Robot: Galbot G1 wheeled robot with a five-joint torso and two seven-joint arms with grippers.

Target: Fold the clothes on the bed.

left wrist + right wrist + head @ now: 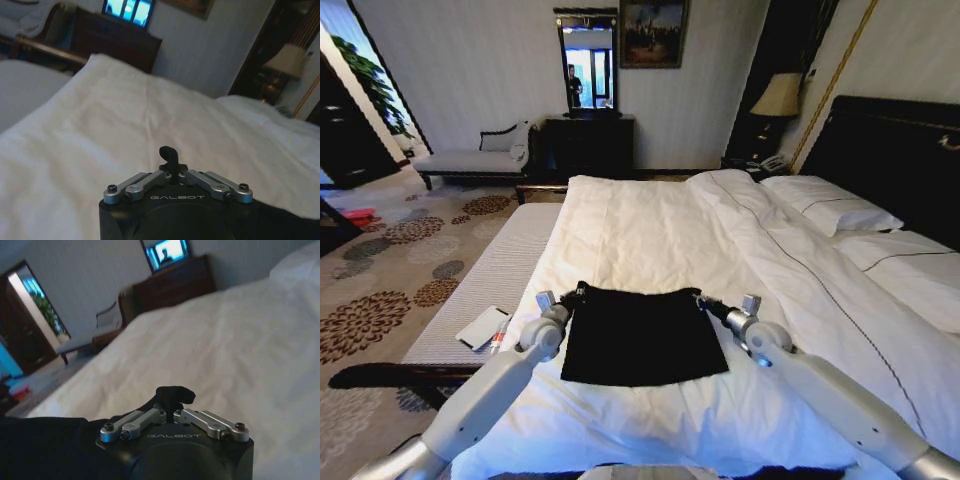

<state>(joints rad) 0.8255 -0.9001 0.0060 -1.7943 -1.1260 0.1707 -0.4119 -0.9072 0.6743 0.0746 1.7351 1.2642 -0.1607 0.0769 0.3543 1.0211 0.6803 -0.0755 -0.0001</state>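
Both tools, left (578,293) and right (703,299), pinch the clothes' (640,335) far corners on the bed (650,225).

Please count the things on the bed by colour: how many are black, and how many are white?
Black: 1, the clothes, with the left gripper and right gripper shut on its far corners.
White: 3, the duvet and two pillows.
Total: 4

The head camera looks down the bed (650,230) toward 12 o'clock; both wrist cameras skim low, sharing its duvet.
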